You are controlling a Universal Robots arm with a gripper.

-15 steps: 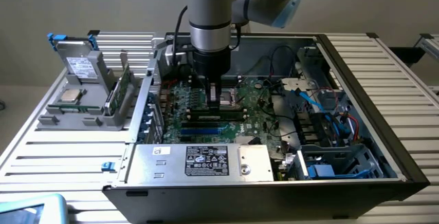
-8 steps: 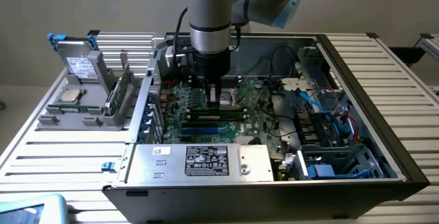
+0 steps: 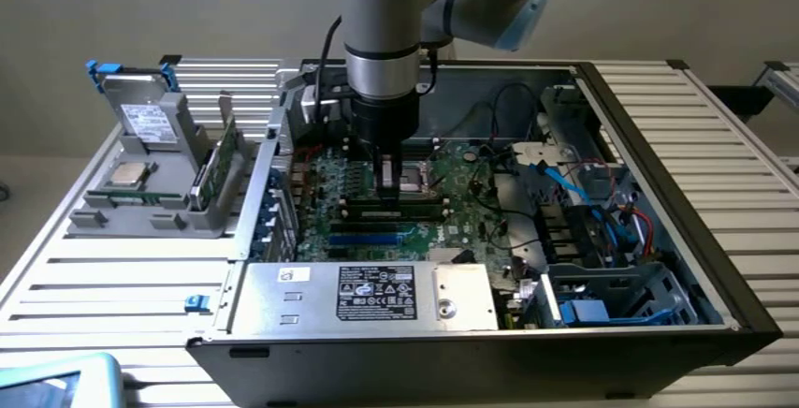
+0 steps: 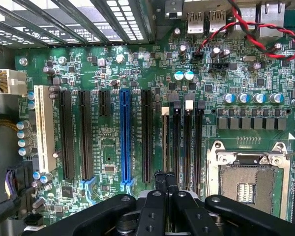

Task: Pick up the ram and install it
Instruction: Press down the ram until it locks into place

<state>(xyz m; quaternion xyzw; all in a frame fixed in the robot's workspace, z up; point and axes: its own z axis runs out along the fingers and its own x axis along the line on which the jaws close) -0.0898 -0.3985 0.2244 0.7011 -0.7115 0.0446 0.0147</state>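
**rigfan:** Right under the tool (image 4: pixel 164 183), what am I looking at? Is it holding anything?

**benchmonkey:** Nope, it's clenched tight with nothing between the fingers. The two black fingertips (image 4: pixel 159 178) sit pressed together over the near end of the memory slots (image 4: pixel 187 142). The ram (image 4: pixel 165 142) looks to be standing edge-on in the slot closest to the black expansion slots, a thin brownish line with a white latch (image 4: pixel 165 111) at its far end. So I'd call this the push-down part of the install, using the closed tool as a thumb.

**rigfan:** Tips for doing that well?

**benchmonkey:** Press straight down along the stick's top edge, no sideways lean, or it rocks in the slot. I can't tell if the near latch has clicked, since the tool hides it. Both ends need seating, so pushing on one end alone probably leaves it crooked. Go gently too, the motherboard (image 4: pixel 113 157) will flex.

**rigfan:** Anything to watch further out?

**benchmonkey:** The open CPU socket (image 4: pixel 246 182) is just beside the slots, so don't drift that way. Well apart, on the table (image 3: pixel 731 127) at the exterior view's left, a gray rack (image 3: pixel 150 213) holds another green stick (image 3: pixel 225 169).
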